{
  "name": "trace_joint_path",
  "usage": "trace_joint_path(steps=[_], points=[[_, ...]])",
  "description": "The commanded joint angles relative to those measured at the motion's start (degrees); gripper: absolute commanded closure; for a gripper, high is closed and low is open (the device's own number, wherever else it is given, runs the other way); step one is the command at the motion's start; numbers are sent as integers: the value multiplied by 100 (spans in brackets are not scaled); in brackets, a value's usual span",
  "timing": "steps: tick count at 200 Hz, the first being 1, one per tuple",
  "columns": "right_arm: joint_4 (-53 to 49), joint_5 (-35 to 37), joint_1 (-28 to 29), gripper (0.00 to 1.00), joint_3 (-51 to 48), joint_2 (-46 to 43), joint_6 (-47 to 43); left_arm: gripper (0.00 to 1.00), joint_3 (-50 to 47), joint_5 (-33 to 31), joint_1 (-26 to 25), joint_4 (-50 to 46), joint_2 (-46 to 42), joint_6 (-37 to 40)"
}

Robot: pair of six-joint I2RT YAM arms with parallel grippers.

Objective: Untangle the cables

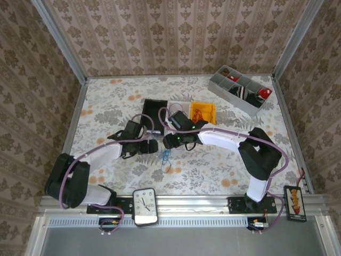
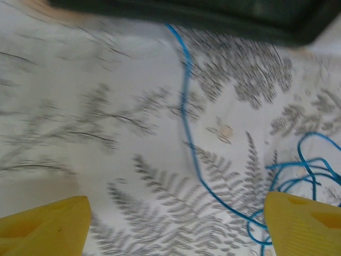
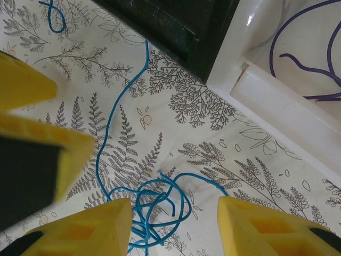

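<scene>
Loops of the blue cable lie bunched directly between the fingertips of the right tool. That tool is released, its jaws straddling the bunch without pinching it. From the bunch one long strand runs across the surface toward the black tray, and this run is the cable's long axis. The left tool hangs over that strand, jaws wide and released. The strand passes between its jaws, and the bunch lies just beside one fingertip. All of this sits near the middle of the surface, slightly toward the near edge. By my reading the right tool is nearer the knot, while the left is better placed for the loose strand.
</scene>
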Motion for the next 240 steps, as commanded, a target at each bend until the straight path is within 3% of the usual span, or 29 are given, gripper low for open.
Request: trace_joint_path(steps=[1, 71, 127, 169, 206, 240], points=[[-34, 83, -17, 53, -46, -44, 9, 15, 265, 416, -253, -14, 391, 284], [-17, 330, -16, 53, -423, -385, -42, 18, 654, 347, -433, 78, 1196, 89], [40, 558, -47, 53, -600, -542, -37, 61, 1267, -338, -584, -1030, 1893, -88], [116, 391, -60, 53, -597, -611, -60, 100, 1482, -811, -776, -1448, 2085, -173], [293, -625, 52, 52, -640, -534, -376, 100, 1354, -898, -808, -1231, 1595, -198], [126, -1091, 235, 50, -412, -96, -705, 100, 1140, -850, -766, -1012, 1018, -288]])
